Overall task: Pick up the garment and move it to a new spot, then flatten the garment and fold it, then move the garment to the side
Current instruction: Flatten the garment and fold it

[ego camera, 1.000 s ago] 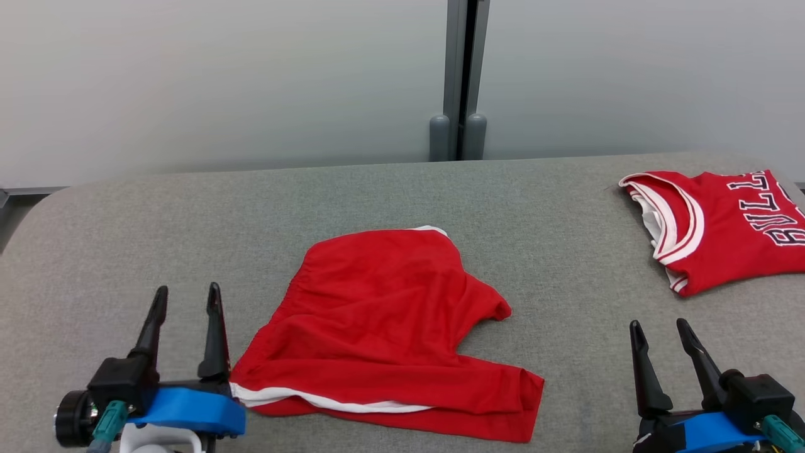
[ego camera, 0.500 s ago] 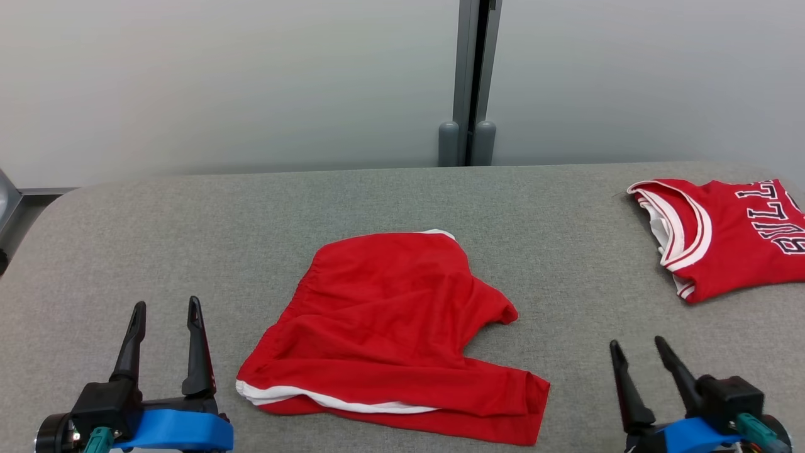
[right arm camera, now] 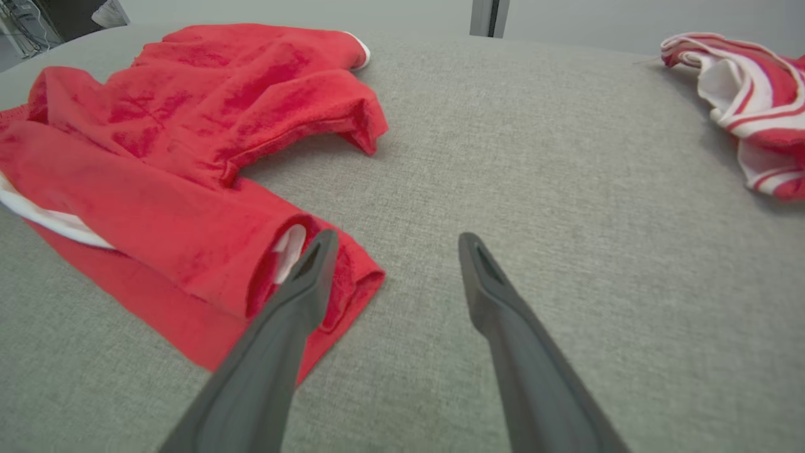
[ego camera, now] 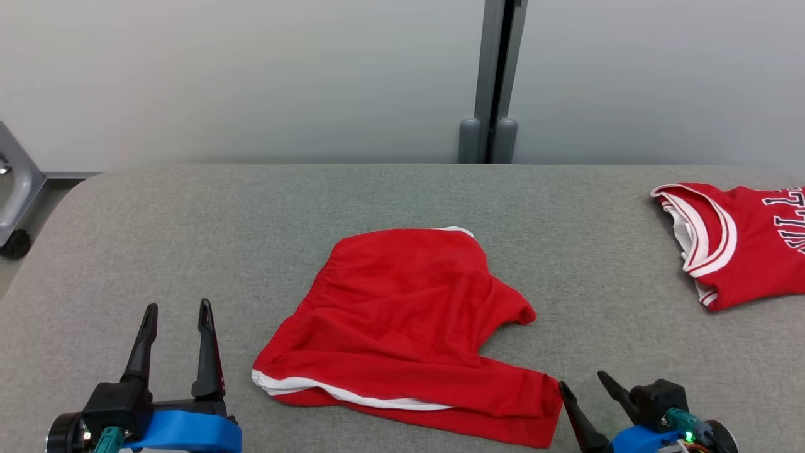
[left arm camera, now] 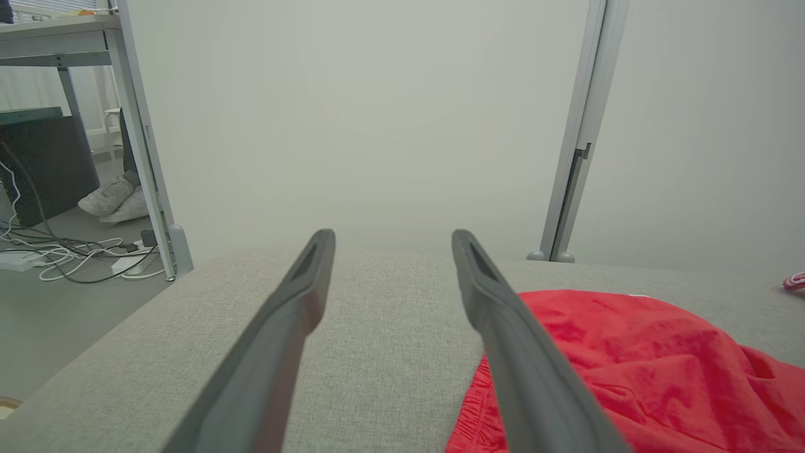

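A red jersey with white trim and dark lettering lies at the far right of the grey padded table. Behind the table a grey post splits the pale wall. White shoes and cables lie on the floor.

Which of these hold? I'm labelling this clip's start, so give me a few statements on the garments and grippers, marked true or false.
1. The left gripper and the right gripper are both open. True.
2. The red shorts lie rumpled on the grey padded surface. True.
3. The left gripper grips the shorts. False: it holds nothing and stands beside their left edge.
4. The red jersey lies at the surface's right end. True.
5. The jersey overlaps the shorts. False: bare surface separates them.
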